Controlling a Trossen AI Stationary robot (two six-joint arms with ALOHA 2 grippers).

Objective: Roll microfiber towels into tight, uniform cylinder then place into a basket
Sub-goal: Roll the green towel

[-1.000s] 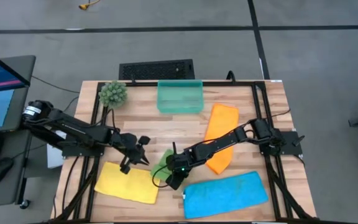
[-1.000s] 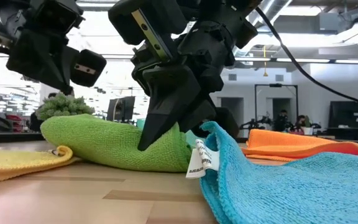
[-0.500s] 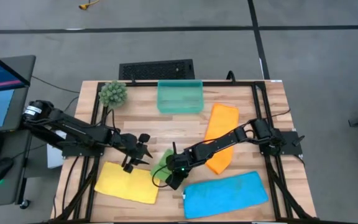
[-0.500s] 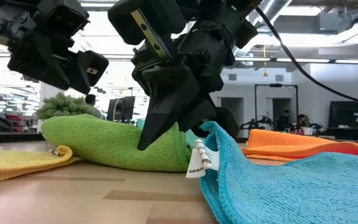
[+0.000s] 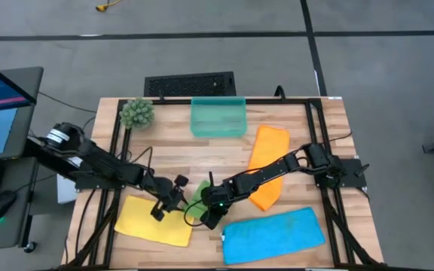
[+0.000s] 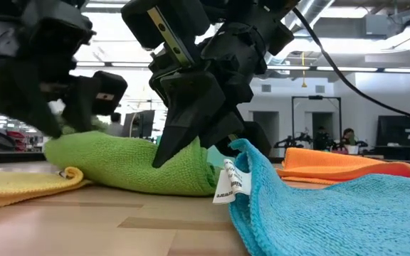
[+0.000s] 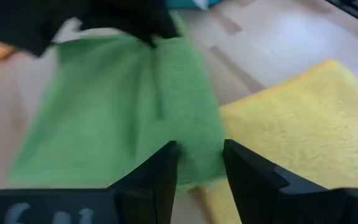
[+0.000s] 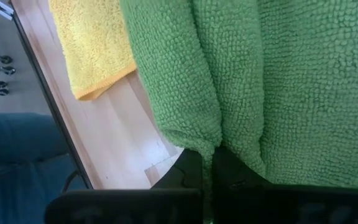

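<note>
While the right gripper (image 5: 211, 217) keeps its jaws clamped on a fold of the green towel (image 6: 130, 165), that cloth lies bunched on the table (image 5: 202, 154) between the yellow towel (image 5: 154, 221) and the blue towel (image 5: 273, 235). It looks soft, light and floppy, so it will likely sag unless taken at an edge or corner. The left gripper (image 7: 199, 163) hovers just over its near edge, jaws apart, though blur makes contact hard to judge. The basket (image 5: 218, 117) sits well apart.

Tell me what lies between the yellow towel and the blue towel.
In the high view, the green towel lies between the yellow towel and the blue towel, with the right end effector shut on it.
</note>
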